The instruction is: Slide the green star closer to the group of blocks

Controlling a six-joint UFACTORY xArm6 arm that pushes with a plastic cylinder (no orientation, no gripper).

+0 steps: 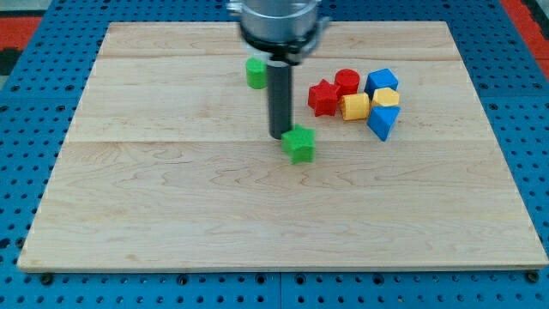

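green star [299, 143] | light, rigid, likely slides easily on bench [171, 215] | no hand, nothing gripped; rod tip [280, 136] touching its left edge | push rightward toward group, from left face

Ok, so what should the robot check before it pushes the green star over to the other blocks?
1. My tip sits on the star's far side from the group: ok, it is at the green star's upper left.
2. Tip touching the star: cannot tell, they look very close.
3. Path to the group free: ok, bare board lies between.
4. Group together: ok, red star, red cylinder, yellow blocks and blue blocks cluster at the view's right.
5. Other green block out of the way: ok, it is behind the rod.
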